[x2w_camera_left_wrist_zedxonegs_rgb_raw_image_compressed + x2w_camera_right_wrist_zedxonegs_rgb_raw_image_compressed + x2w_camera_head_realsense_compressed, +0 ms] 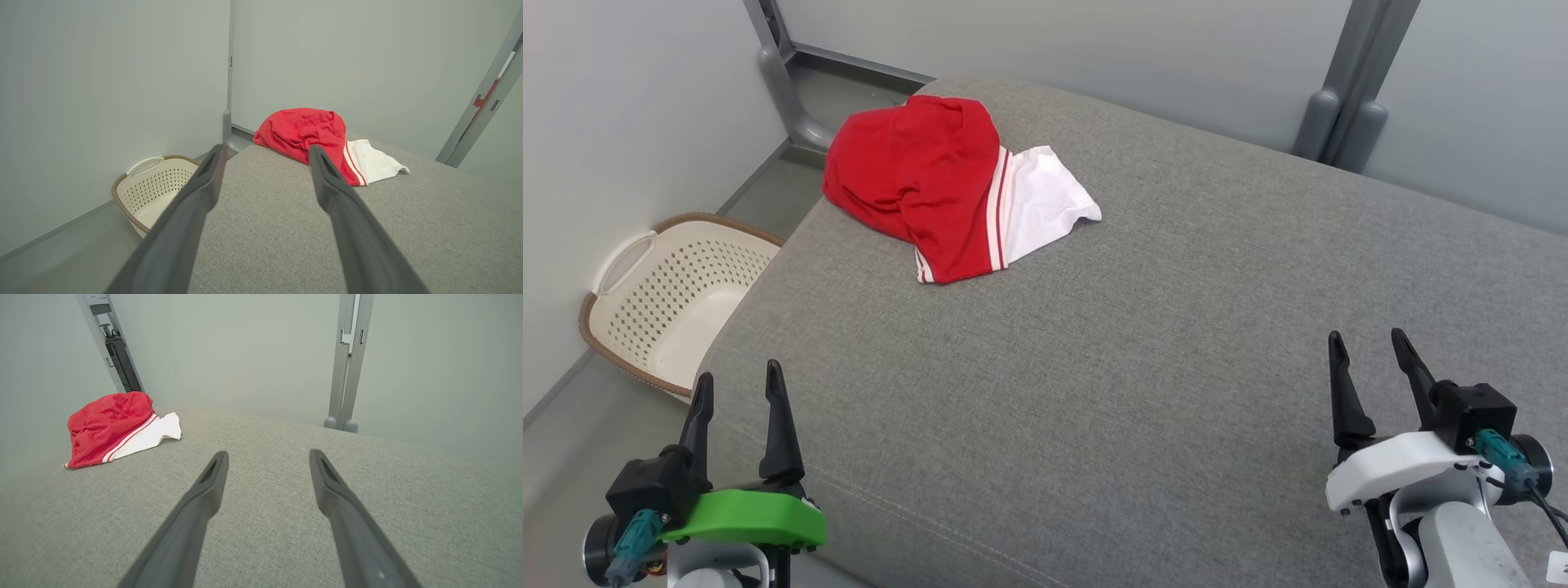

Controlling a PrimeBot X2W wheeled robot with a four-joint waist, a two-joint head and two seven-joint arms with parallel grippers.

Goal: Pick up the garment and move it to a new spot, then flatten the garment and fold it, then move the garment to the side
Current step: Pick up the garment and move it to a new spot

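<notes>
Far-left corner of the grey cushion [1160,351]: your garment [931,184], red with a white end, lies bunched.
Long axis: red bulk left, white end right.
Left gripper [737,377]: wide open, empty, nearer; reach forward, slightly right.
Right gripper [1365,335]: wide open, empty, well apart.

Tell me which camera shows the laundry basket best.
Head view: it looks down into the laundry basket, showing handle, perforated walls and bottom, though the grey cushion hides one side. In the left wrist view, a left gripper finger covers part.
</notes>
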